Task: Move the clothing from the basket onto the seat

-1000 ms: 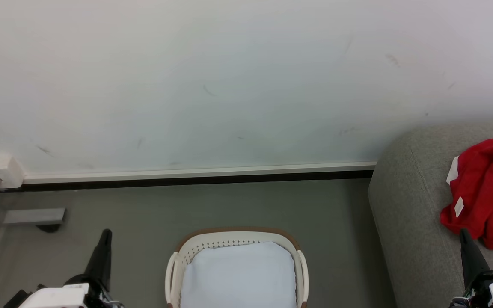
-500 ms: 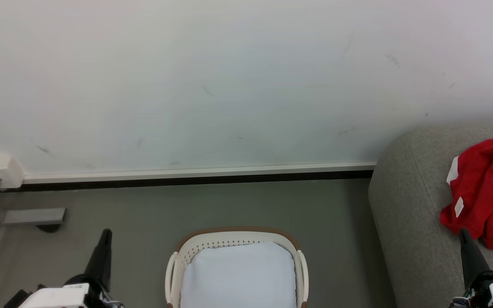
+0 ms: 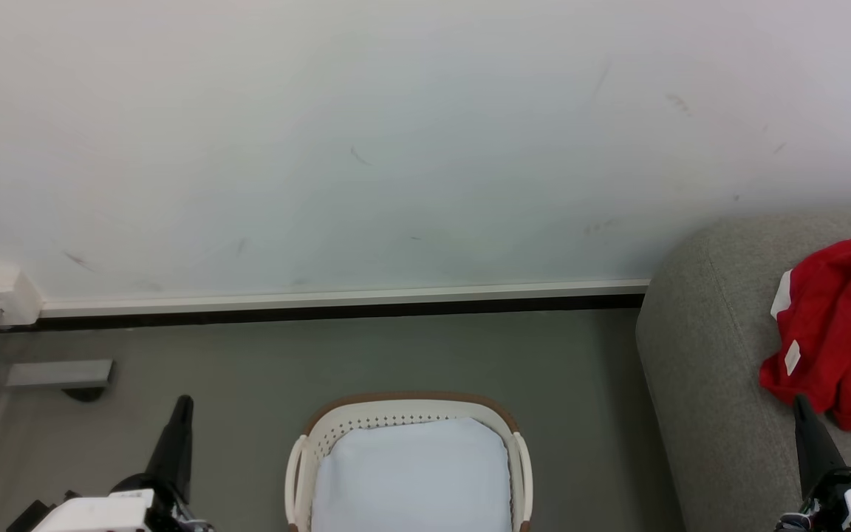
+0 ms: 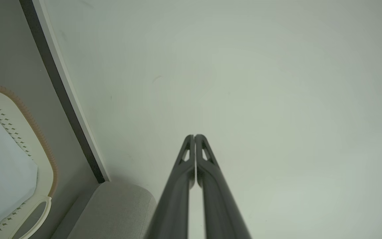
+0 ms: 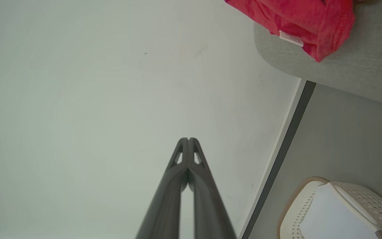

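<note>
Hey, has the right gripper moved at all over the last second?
No. The right gripper holds the same spot against the seat, tip just below the red clothing, as before.

The basket (image 3: 411,404) is set on the floor (image 3: 366,355) before the wall (image 3: 396,148), with a cloth (image 3: 411,473) laid in it. The seat (image 3: 706,355) is placed to its right, apart from it; the clothing (image 3: 832,332) is heaped on the seat.

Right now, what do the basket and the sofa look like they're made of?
Basket: likely moulded white plastic, smooth, with punched holes and a brown rim band. Sofa: grey woven fabric, matte, visibly textured, apparently padded given its rounded edges.
</note>
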